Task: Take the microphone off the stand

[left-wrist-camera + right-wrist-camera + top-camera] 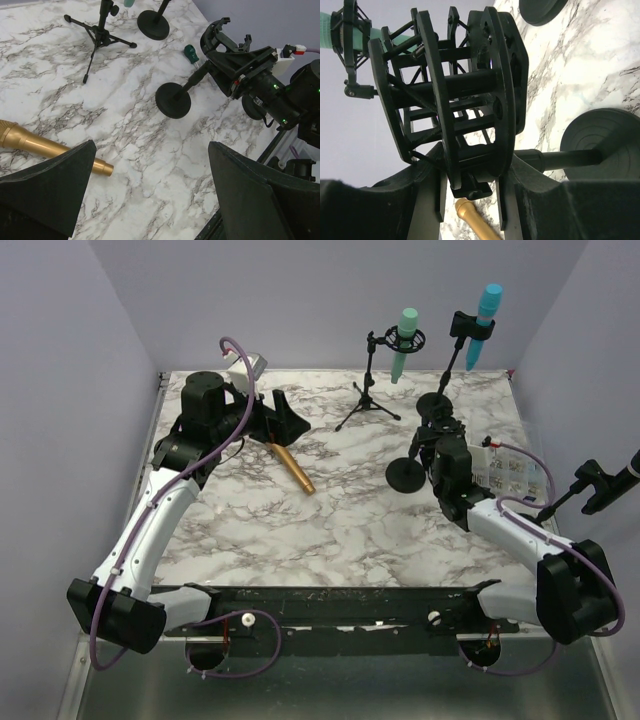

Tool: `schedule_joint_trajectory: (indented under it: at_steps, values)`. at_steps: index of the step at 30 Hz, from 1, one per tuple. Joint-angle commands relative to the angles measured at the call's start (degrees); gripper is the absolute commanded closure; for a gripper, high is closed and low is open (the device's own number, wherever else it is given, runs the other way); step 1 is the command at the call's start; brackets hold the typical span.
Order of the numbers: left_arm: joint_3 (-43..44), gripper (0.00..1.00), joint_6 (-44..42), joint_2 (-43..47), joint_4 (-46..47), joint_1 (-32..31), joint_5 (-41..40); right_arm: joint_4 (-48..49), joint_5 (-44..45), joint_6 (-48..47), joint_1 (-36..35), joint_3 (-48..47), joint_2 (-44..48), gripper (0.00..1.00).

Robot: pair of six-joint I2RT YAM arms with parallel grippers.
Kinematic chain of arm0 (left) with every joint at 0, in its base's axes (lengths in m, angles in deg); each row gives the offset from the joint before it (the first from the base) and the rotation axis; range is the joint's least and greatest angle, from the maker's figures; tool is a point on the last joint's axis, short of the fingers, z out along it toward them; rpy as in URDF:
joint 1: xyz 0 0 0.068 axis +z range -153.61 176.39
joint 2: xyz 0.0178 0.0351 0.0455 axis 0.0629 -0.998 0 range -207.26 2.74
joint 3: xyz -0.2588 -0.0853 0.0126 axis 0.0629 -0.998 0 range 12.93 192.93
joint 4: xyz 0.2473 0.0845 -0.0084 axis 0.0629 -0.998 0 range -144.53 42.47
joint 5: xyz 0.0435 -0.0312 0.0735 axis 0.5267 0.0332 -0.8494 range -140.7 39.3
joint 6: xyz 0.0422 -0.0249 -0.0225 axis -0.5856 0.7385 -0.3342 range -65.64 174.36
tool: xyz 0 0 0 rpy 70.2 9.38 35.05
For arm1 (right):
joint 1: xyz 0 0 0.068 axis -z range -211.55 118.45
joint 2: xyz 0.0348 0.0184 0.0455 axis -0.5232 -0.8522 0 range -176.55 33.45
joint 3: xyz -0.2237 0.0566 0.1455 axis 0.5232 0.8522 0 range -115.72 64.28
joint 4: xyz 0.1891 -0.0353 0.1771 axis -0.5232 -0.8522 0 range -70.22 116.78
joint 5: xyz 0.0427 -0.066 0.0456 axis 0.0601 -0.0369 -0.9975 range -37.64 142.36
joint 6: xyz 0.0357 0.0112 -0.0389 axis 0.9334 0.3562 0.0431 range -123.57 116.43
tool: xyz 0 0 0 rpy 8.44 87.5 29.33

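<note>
From where I stand, the right tool [470, 190] is pressed together on the neck of the stand [560, 159], just beneath the empty shock mount [455, 100]. The stand leans over in that grip, with its round base [607, 145] out beyond the tool on the desk [330, 530]. My guess is that it is held this way to brace the stand so the mount cannot swing or topple. Nothing sits in the mount's cage. The gold microphone [292, 468] lies flat on the desk, well apart from the right tool on its left side and much closer to the other arm. The left tool [151, 150] is spread wide, gripping nothing, and hangs high over the microphone, whose tapered end peeks out beside one of its fingers [55, 185]. The microphone's long axis runs on a diagonal: one end is near the left tool, and the body slants away toward the near side of the desk and toward the right tool. I cannot tell from here which end is the head. Farther beyond both tools, a tripod stand [367, 405] holds its own green microphone [403, 340], which neither tool touches. To my eye the removal looks done
</note>
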Motion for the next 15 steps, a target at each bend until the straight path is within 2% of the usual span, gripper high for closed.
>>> schedule_joint_trajectory:
  at_steps: [1, 7, 12, 15]
  values:
    - [-0.6, 0.03, 0.3, -0.3, 1.5, 0.1, 2.0, -21.0, 1.1, -3.1, -1.0, 5.8, -4.3, 0.59]
    - [-0.6, 0.03, 0.5, -0.7, 1.6, 0.1, 2.2, -21.1, 5.3, -6.9, -1.0, 3.5, -2.1, 0.56]
    - [-0.7, 0.03, 0.6, -0.5, 1.7, 0.1, 2.3, -20.6, 7.9, -10.0, -1.0, 2.4, -0.7, 0.47]
    - [-0.7, 0.03, 0.5, -0.4, 1.6, 0.1, 2.0, -19.0, 8.4, -10.9, -0.9, 3.5, 0.0, 0.46]
